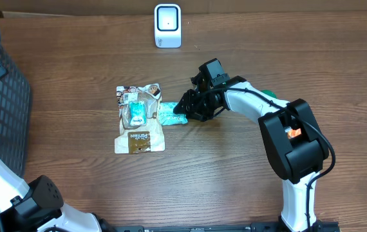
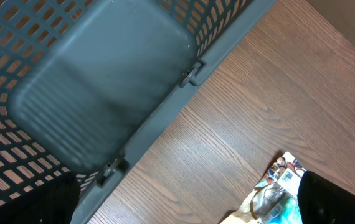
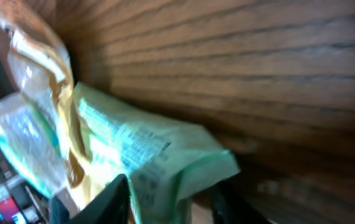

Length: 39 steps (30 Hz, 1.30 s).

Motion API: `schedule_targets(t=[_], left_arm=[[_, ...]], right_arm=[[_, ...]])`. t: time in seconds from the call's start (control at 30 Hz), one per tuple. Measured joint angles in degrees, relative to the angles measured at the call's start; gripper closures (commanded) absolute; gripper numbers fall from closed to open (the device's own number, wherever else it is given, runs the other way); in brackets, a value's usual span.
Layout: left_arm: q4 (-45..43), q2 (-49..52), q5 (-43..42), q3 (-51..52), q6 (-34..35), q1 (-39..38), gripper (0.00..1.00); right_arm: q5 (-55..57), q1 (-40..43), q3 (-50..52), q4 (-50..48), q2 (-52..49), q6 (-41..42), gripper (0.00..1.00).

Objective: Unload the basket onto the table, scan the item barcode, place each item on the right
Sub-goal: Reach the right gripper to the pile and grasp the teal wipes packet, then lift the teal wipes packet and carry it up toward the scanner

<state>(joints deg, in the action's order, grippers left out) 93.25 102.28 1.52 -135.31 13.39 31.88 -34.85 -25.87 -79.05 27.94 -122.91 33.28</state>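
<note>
Looks like a mock shop checkout in a lab: barcode scanner (image 1: 167, 26), shopping basket (image 1: 6, 96), packaged snacks (image 1: 138, 117), wood-grain table (image 1: 190, 187).

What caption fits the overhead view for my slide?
Right gripper at a teal packet beside a brown snack pouch, white scanner beyond.

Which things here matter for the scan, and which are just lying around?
In the job: green packet, right gripper around it, white scanner.
Lying about: brown pouch, grey basket.
</note>
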Motion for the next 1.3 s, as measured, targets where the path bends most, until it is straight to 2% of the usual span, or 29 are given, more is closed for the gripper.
schedule_targets(t=[0.1, 0.13, 0.33, 0.53, 0.73, 0.9, 1.1, 1.3], left_arm=[[0.0, 0.0, 0.0, 0.0, 0.0, 0.0, 0.01], [0.0, 0.0, 0.0, 0.0, 0.0, 0.0, 0.01], [0.0, 0.0, 0.0, 0.0, 0.0, 0.0, 0.0], [0.0, 0.0, 0.0, 0.0, 0.0, 0.0, 0.0], [0.0, 0.0, 0.0, 0.0, 0.0, 0.0, 0.0], [0.0, 0.0, 0.0, 0.0, 0.0, 0.0, 0.0], [0.0, 0.0, 0.0, 0.0, 0.0, 0.0, 0.0], [0.0, 0.0, 0.0, 0.0, 0.0, 0.0, 0.0]], right_arm=[[-0.1, 0.0, 0.7, -0.4, 0.0, -0.1, 0.94], [-0.4, 0.0, 0.8, -0.4, 0.0, 0.0, 0.96], [-3.1, 1.0, 0.8, 0.4, 0.0, -1.5, 0.96], [-6.1, 5.6, 0.9, 7.5, 2.1, -6.6, 0.96], [-6.6, 11.4, 0.9, 12.0, 15.9, -11.5, 0.96], [-7.3, 12.0, 0.8, 13.1, 29.7, -14.4, 0.96], [-6.9, 11.5, 0.8, 14.2, 38.6, -15.8, 0.96], [-5.2, 11.5, 0.8, 18.2, 43.4, -15.5, 0.96]])
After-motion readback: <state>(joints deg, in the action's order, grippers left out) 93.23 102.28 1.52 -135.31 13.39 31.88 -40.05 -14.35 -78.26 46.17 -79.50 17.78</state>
